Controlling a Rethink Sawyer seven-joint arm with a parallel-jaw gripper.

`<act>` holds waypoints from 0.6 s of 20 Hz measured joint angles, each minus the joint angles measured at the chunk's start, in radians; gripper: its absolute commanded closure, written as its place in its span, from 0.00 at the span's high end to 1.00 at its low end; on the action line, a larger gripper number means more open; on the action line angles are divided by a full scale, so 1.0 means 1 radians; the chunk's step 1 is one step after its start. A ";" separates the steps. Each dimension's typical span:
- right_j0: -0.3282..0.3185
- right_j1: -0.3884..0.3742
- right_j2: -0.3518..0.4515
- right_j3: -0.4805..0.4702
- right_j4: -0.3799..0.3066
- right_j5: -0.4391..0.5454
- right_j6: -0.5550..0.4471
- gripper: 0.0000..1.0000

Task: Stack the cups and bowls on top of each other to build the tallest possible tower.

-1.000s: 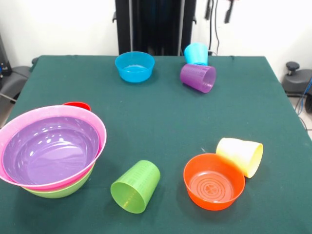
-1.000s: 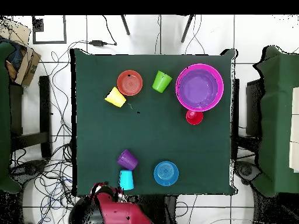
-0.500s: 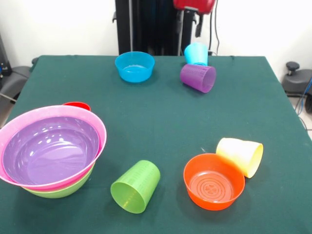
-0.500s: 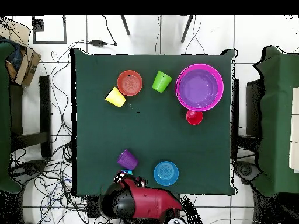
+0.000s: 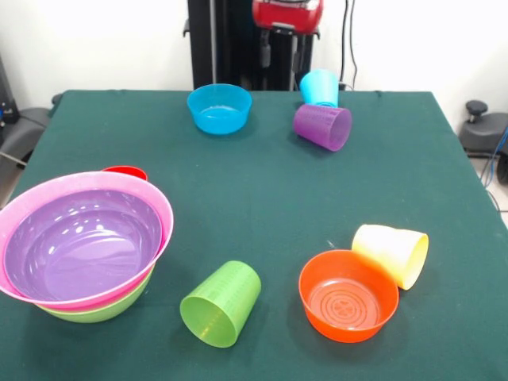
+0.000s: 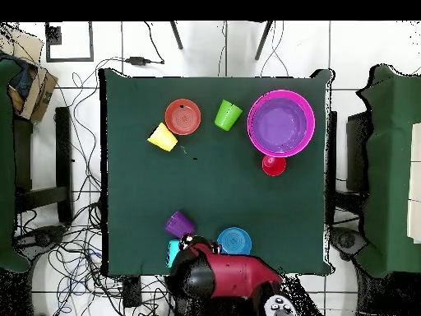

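The tower is a purple bowl [image 5: 79, 242] nested in a pink bowl [image 5: 163, 210] on a lime green bowl [image 5: 103, 308], at the front left; it also shows in the overhead view [image 6: 281, 123]. The lime green cup [image 5: 221, 303], pale yellow cup [image 5: 393, 252] and purple cup [image 5: 323, 125] lie on their sides. The orange bowl [image 5: 348, 295] stands upright beside the yellow cup. The blue bowl [image 5: 219, 107] and light blue cup [image 5: 319, 86] are at the far edge. My gripper [image 5: 281, 57] hangs open and empty above the far edge between them, and also shows in the overhead view [image 6: 191, 242].
A small red piece [image 5: 125, 171] sits just behind the nested bowls. The green table [image 5: 262, 198] has a wide bare middle. My arm [image 6: 226, 280] reaches over the table edge, partly covering the light blue cup [image 6: 173, 252]. Cables lie on the floor around the table.
My arm has come in from off the table and swung along the far edge. The gripper now hangs between the blue bowl and the light blue cup. No cup or bowl has moved.
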 measured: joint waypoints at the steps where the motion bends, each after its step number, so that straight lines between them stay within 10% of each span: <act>1: -0.015 0.010 0.005 -0.008 -0.018 0.000 0.000 1.00; 12: -0.083 0.119 0.031 -0.067 -0.164 0.000 0.000 1.00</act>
